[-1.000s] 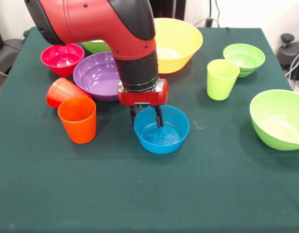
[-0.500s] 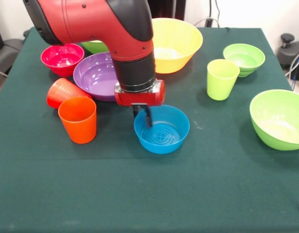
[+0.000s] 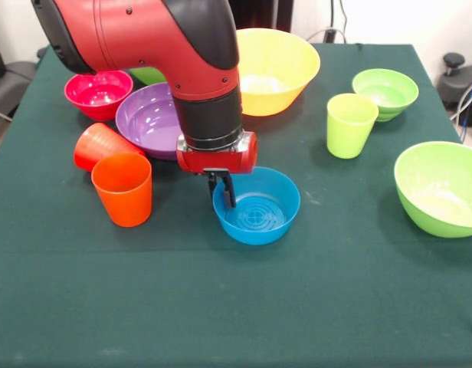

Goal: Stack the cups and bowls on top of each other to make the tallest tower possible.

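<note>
My gripper point(image 3: 224, 196) is shut on the far-left rim of the blue bowl point(image 3: 260, 213), which sits at the table's middle. The orange cup point(image 3: 122, 188) stands upright to its left, with the red cup point(image 3: 95, 144) lying on its side just behind it. The lime green cup point(image 3: 349, 124) stands upright at the right. The yellow bowl point(image 3: 280, 67), purple bowl point(image 3: 148, 119) and magenta bowl point(image 3: 98, 92) sit at the back. No stack stands anywhere.
A small lime green bowl point(image 3: 386, 92) sits at the back right and a larger one point(image 3: 440, 188) at the right edge. A third green bowl point(image 3: 148, 74) peeks out behind my arm. The table is covered in dark green cloth point(image 3: 236, 307).
My fingers, spread apart over the blue bowl a second ago, have closed on its rim. The arm has shifted slightly left.
</note>
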You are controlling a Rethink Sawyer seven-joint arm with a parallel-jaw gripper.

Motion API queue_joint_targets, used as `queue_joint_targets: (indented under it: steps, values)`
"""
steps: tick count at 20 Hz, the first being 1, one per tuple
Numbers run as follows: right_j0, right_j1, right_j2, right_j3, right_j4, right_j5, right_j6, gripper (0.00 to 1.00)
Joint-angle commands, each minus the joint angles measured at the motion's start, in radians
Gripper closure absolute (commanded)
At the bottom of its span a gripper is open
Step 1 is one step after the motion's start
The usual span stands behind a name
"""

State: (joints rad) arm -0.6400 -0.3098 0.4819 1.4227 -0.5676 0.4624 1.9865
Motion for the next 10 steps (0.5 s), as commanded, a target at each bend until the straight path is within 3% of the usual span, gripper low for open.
queue_joint_targets:
  steps: [1,4,10]
  values:
    - [0.02,0.108,-0.042,-0.085,-0.117,-0.035,-0.114,1.0]
    - [-0.004,0.116,-0.013,-0.071,-0.09,-0.021,-0.128,1.0]
    - [0.019,0.046,-0.034,-0.007,-0.085,-0.047,-0.063,1.0]
